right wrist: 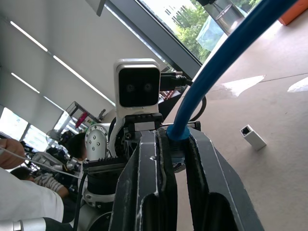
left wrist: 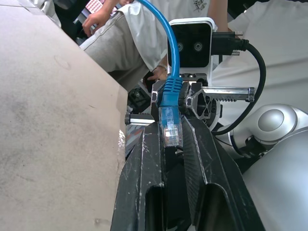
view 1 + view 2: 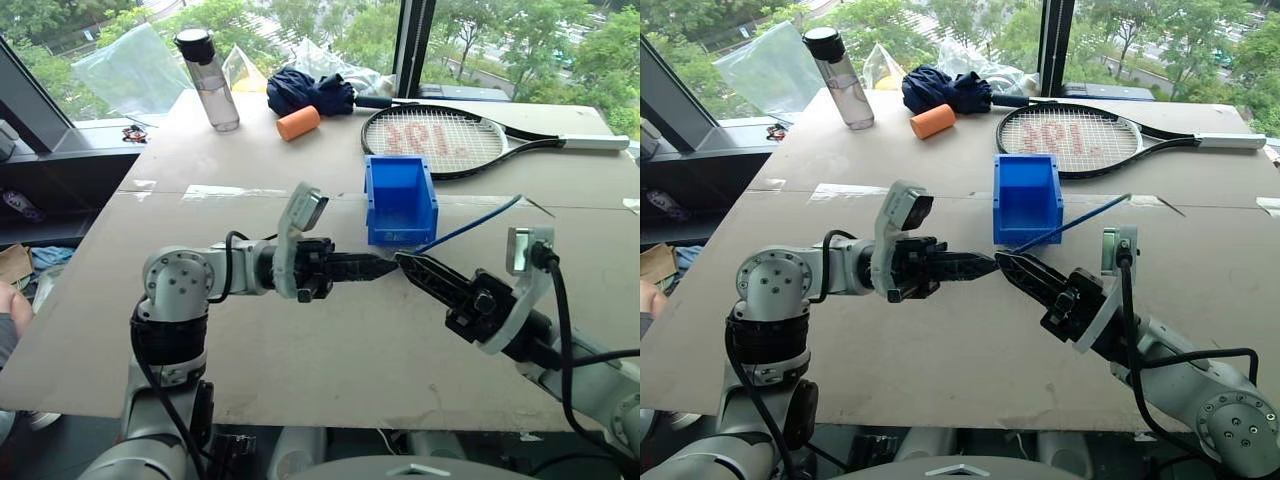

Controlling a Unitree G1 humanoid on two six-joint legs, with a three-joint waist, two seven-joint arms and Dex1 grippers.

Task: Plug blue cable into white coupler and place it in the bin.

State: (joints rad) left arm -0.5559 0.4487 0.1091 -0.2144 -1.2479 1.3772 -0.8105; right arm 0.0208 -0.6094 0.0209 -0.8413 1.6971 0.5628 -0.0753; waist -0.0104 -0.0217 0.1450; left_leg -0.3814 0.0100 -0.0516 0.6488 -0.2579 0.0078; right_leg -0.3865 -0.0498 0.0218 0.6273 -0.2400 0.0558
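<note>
The blue cable (image 3: 470, 226) is clamped at its plug end by both hands, which meet tip to tip above the middle of the counter (image 3: 330, 340). The left hand (image 3: 385, 266) is shut on the clear plug (image 2: 171, 127). The right hand (image 3: 408, 262) is shut on the cord just behind it. From there the cable rises to the far right, passing the right side of the bin (image 3: 372, 205), which stands just beyond the hands.

The white coupler (image 1: 252, 137) lies loose on the counter, held by neither hand.

The likely risk is the double grip on so short a stretch. If either hand pulls before the other lets go, the plug could twist or slip out. Fingers covering the plug would also block it from entering the socket, and a loose coupler may slide when pushed.

Counted: one cable, one coupler, one bin, two hands. On the far counter are one racket (image 3: 435, 140) and one bottle (image 3: 212, 85).
</note>
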